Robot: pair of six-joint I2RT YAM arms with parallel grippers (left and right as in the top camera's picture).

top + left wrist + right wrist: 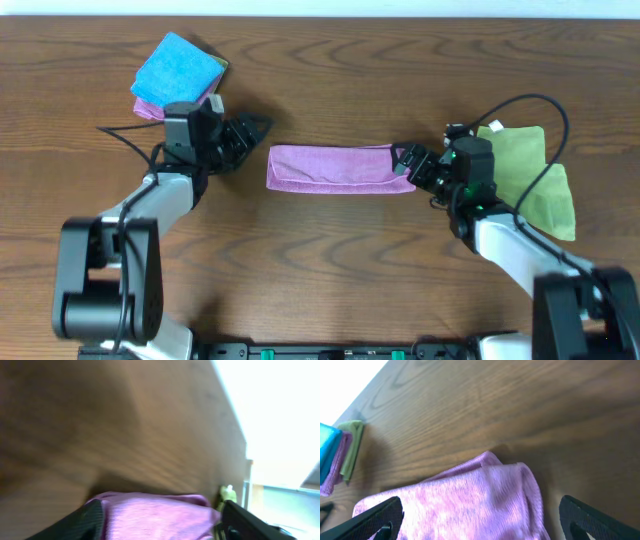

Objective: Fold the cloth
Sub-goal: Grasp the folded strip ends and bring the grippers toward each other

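Well, both with jaws spread, left gripper (254,135) and right gripper (405,162) should pinch the purple cloth (330,167) squarely at its ends.

A brown wood-grain table (330,260) meets a bright white edge.

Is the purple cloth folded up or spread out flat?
Folded. The purple cloth lies as a long narrow strip, and the right wrist view shows one layer lapped over another at its end.
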